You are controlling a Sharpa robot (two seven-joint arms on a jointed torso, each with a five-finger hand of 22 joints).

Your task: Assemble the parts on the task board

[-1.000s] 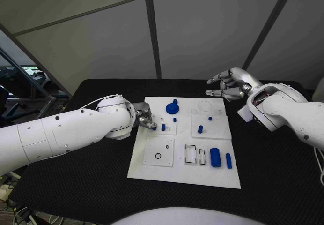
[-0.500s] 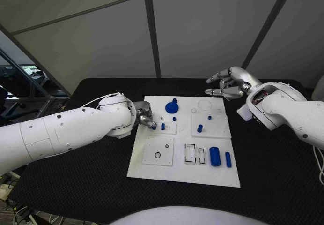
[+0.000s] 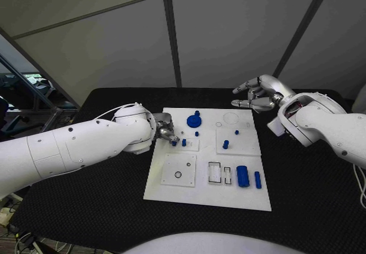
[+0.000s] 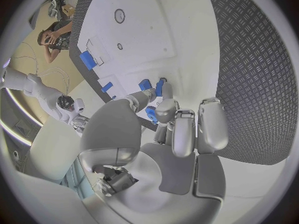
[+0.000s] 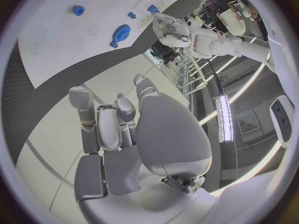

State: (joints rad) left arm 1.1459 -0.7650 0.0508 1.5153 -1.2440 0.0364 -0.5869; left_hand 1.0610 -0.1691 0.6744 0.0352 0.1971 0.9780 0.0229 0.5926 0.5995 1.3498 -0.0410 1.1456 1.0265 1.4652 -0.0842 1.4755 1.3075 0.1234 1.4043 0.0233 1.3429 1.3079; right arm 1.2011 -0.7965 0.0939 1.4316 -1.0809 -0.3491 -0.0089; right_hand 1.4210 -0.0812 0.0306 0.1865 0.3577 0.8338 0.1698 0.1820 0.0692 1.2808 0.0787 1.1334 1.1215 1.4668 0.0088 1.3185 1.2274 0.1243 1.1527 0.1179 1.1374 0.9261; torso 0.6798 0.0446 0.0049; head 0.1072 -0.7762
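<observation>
White board point(image 3: 200, 196) mid-table with blue pieces, left hand point(image 3: 165, 133) pinching a small blue piece point(image 4: 151, 114) at its left edge, right hand point(image 3: 258, 95) loosely spread, empty, beyond the far right corner.

The white board point(image 3: 204, 196) lies flat mid-counter. Small blue parts stand across it: a gear point(image 3: 195, 122) near its far edge, a cylinder point(image 3: 243, 177) and a thin bar point(image 3: 258, 181) lying near its right edge.

The gear point(image 3: 195, 122) is set at the task board's point(image 3: 200, 197) far edge; two long parts point(image 3: 243, 177) lie side by side near its right edge.
</observation>
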